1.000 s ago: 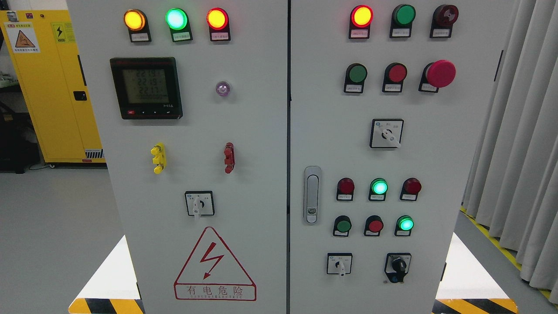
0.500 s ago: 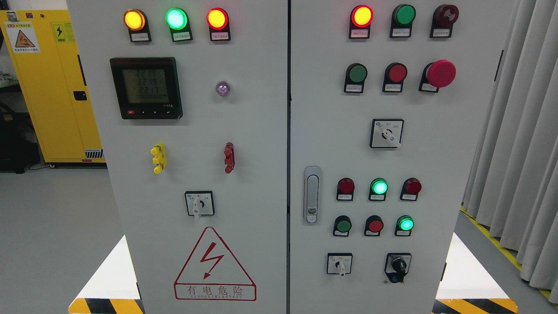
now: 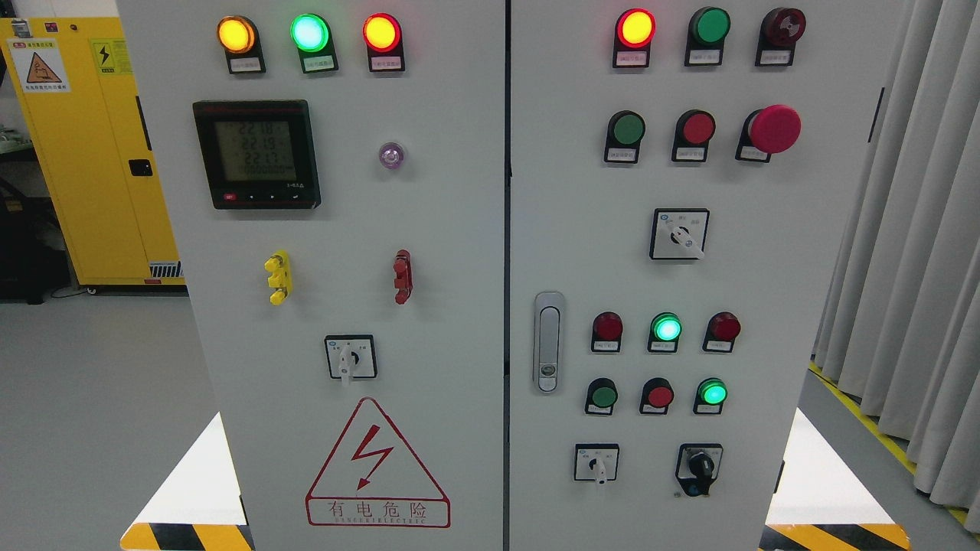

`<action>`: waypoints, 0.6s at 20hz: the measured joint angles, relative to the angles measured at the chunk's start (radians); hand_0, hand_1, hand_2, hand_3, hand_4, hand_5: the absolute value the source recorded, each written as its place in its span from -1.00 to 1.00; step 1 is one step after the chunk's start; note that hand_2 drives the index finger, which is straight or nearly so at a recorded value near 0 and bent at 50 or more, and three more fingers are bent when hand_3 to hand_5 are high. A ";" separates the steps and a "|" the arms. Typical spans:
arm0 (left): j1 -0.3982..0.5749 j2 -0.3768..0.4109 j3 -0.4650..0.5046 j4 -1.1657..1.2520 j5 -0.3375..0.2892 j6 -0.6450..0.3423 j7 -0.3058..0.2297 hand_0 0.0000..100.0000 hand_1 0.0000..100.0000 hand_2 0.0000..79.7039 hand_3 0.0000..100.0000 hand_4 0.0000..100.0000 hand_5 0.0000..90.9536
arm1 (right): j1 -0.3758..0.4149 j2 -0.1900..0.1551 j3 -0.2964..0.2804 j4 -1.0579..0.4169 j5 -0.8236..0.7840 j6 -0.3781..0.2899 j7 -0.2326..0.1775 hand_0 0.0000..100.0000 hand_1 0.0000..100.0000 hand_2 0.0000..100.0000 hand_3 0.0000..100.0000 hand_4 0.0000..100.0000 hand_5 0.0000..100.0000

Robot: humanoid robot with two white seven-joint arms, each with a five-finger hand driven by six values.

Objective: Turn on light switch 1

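Observation:
A grey electrical cabinet (image 3: 459, 306) with two doors fills the head view. The left door carries three lit lamps at the top, a digital meter (image 3: 256, 154), a yellow handle (image 3: 279, 277), a red handle (image 3: 402, 276) and a white rotary switch (image 3: 350, 357). On the right door are rows of lamps and push buttons, a red mushroom button (image 3: 773, 129), a rotary switch (image 3: 679, 234), a door latch (image 3: 547, 341), a small rotary switch (image 3: 596, 463) and a black selector knob (image 3: 699, 465). I cannot tell which control is light switch 1. Neither hand shows.
A yellow cabinet (image 3: 84, 153) stands at the back left. Grey curtains (image 3: 911, 268) hang at the right. Yellow-black hazard tape (image 3: 184, 536) marks the floor at the cabinet's base on both sides.

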 measured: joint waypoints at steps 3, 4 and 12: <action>-0.064 0.000 -0.011 -0.089 0.000 0.036 0.058 -0.59 0.08 0.23 0.59 0.69 0.73 | 0.000 0.000 0.000 0.000 0.000 0.000 0.000 -1.00 0.00 -0.92 -1.00 -1.00 -1.00; -0.089 -0.001 -0.015 -0.115 0.000 0.058 0.076 -0.59 0.09 0.31 0.63 0.67 0.73 | 0.000 0.000 0.000 0.000 0.000 0.000 0.000 -1.00 0.00 -0.92 -1.00 -1.00 -1.00; -0.289 -0.007 -0.069 -0.272 0.000 0.209 0.190 -0.61 0.15 0.41 0.77 0.78 0.83 | 0.000 0.000 0.000 0.000 0.000 0.000 0.000 -1.00 0.00 -0.92 -1.00 -1.00 -1.00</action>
